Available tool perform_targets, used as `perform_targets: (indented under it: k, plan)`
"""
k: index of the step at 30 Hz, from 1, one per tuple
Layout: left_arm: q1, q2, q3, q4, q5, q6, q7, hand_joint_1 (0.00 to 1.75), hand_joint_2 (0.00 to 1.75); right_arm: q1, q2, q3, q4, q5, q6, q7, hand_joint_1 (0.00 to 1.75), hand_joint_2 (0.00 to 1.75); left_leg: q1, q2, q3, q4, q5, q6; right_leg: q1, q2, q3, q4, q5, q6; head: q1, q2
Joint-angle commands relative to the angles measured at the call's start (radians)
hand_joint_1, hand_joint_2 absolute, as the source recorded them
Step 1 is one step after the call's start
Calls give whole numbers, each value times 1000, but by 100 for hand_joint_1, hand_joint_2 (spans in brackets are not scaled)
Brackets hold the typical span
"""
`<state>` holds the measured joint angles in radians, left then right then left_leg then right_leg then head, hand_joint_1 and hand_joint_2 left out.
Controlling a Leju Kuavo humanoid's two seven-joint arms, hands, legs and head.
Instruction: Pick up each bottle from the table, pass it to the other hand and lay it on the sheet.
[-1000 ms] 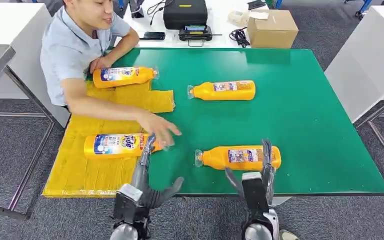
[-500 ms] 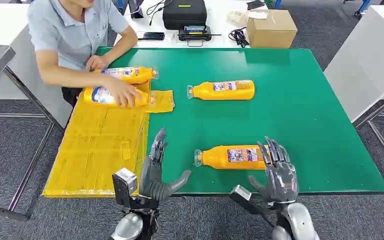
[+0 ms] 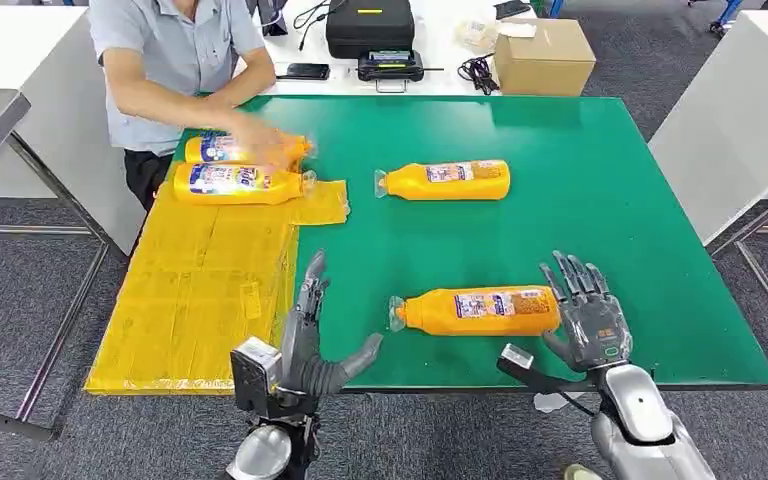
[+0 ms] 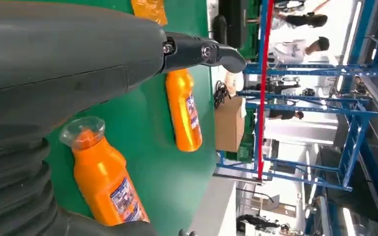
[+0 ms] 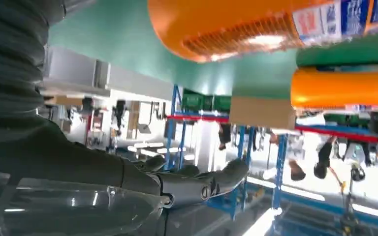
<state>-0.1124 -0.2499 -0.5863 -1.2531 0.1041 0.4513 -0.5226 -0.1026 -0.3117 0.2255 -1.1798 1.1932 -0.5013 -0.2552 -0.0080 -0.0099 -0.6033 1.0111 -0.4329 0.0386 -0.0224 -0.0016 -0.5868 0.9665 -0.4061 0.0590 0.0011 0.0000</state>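
Swung outward, right hand [image 3: 588, 318] spreads empty fingers beside the near bottle's [image 3: 475, 310] base.

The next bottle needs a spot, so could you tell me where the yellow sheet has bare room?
The yellow sheet lies bare from the left hand up to the two bottles; its far end is crowded, a person's hand there too.

Orange bottles [image 3: 480, 311], yellow sheet [image 3: 195, 300], green table [image 3: 600, 200]
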Motion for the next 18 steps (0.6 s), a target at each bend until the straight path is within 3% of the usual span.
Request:
perform_targets:
  k: [1, 18]
  plan:
    - [-47, 16, -71, 67, -2, 7, 11, 0, 175, -87, 55, 80, 182, -49, 7, -33, 0, 175, 2, 3, 4, -1, -1, -2, 2, 2, 4, -2, 0, -3, 0, 0]
    - [-43, 36, -99, 33, -11, 18, 36, 0, 175, -46, 112, 107, 155, -138, 2, -56, 0, 175, 1, 2, 3, -1, -1, -2, 1, 2, 3, -1, 0, -3, 0, 0]
